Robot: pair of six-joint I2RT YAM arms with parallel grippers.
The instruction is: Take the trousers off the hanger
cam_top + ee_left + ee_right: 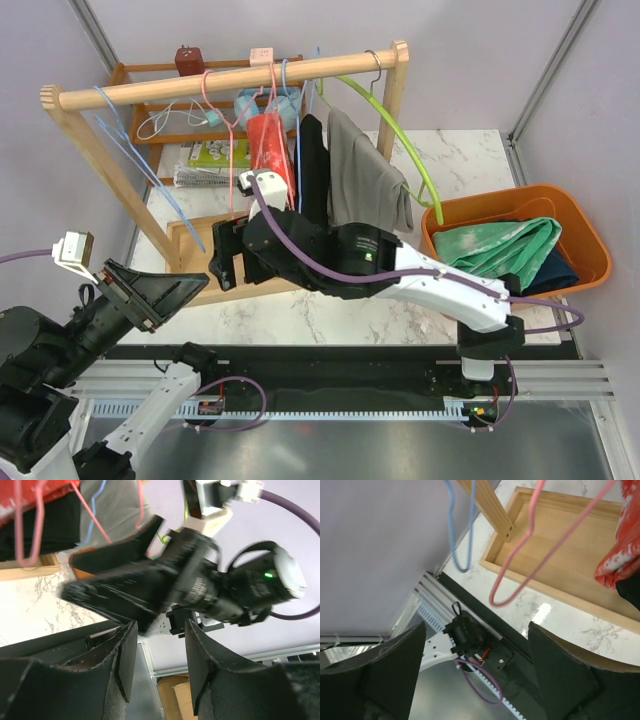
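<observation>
The mint-green trousers (503, 245) lie folded in the orange basket (592, 240) at the right, on top of the dark navy pair (556, 270). Neither pair is on a hanger. My right gripper (226, 262) reaches left high above the table, by the rack's hangers; it is wide open and empty (477, 652). My left gripper (193, 285) is open and empty, raised at the left and pointing at the right gripper; its fingers (125, 655) frame that gripper (140, 590) in the left wrist view.
A wooden rack (230, 78) holds a red garment (270, 145), a black garment (313, 170) and a grey garment (362, 180). Empty blue (125, 140) and pink hangers hang there; the green one holds the grey garment. Clutter sits on shelves behind.
</observation>
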